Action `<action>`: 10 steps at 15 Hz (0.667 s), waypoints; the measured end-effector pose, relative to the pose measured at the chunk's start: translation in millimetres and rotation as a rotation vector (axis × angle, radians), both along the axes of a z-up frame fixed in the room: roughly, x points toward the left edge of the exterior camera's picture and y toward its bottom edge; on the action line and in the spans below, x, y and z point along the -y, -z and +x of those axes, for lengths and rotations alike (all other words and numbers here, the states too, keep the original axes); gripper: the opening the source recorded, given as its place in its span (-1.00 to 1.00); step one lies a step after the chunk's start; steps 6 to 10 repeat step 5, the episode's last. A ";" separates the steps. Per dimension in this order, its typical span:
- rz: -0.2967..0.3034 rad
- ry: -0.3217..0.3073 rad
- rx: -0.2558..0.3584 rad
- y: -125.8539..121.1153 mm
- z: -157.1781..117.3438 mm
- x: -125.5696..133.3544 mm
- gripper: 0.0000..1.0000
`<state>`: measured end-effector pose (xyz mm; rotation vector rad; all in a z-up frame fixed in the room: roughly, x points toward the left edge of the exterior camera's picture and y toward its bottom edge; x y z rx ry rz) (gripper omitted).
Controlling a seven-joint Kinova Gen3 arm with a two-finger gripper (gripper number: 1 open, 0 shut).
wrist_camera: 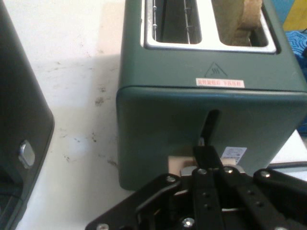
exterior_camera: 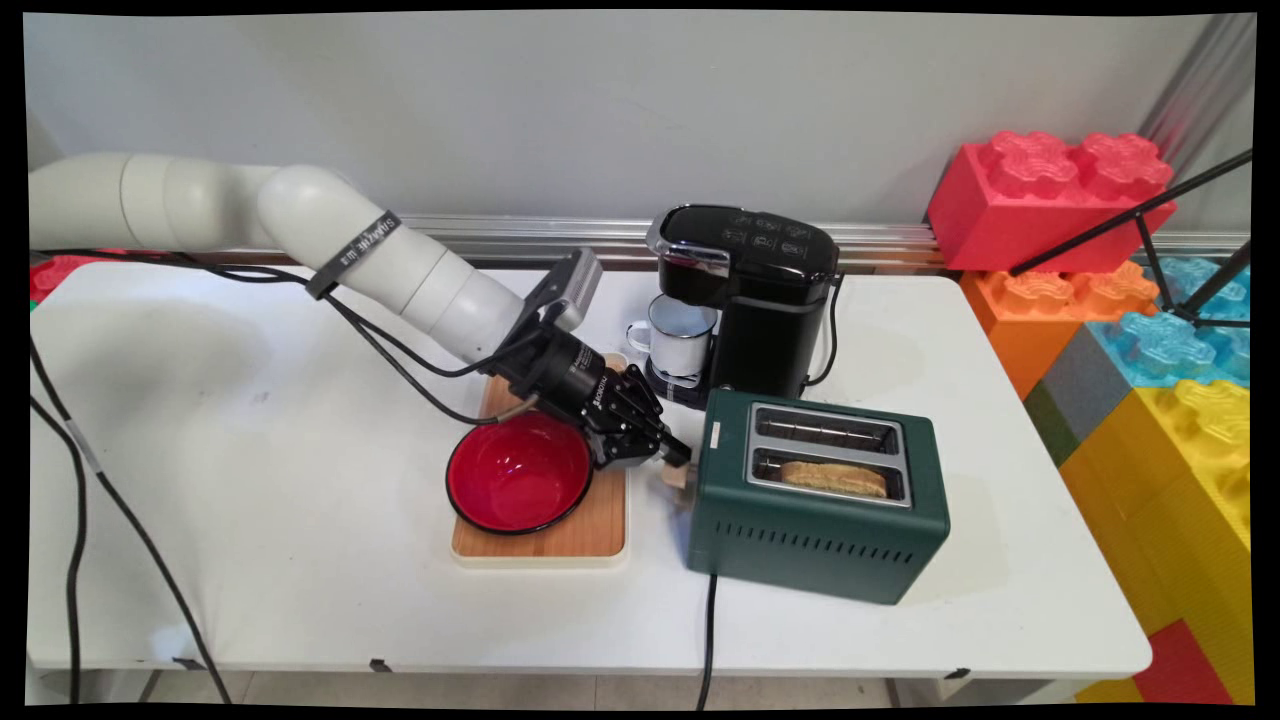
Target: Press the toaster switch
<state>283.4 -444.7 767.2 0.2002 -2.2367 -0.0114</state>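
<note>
A dark green two-slot toaster [exterior_camera: 820, 510] stands right of centre, with a slice of toast [exterior_camera: 833, 478] in its near slot; the far slot is empty. My gripper [exterior_camera: 678, 452] is at the toaster's left end, shut, its tips on the tan lever knob [exterior_camera: 678, 476]. In the hand view the gripper [wrist_camera: 207, 155] presses against the toaster's end wall [wrist_camera: 158, 129] at the foot of the lever slot [wrist_camera: 210, 122], and the tan knob [wrist_camera: 178, 165] shows just beside the fingers. The toast [wrist_camera: 249, 19] sticks up at the top right.
A red bowl [exterior_camera: 518, 472] sits on a wooden board [exterior_camera: 595, 525] under the arm. Behind the toaster stands a black coffee machine [exterior_camera: 750, 300] with a white mug [exterior_camera: 680, 335]. Large toy bricks [exterior_camera: 1150, 330] are stacked at the right. The toaster's cord [exterior_camera: 708, 630] hangs over the front edge.
</note>
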 end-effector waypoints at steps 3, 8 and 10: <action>0.001 0.003 0.005 3.1 0.0 0.7 -1.00; 0.002 0.005 0.007 5.1 -0.3 1.0 -1.00; 0.002 0.005 0.007 5.1 -0.3 1.0 -1.00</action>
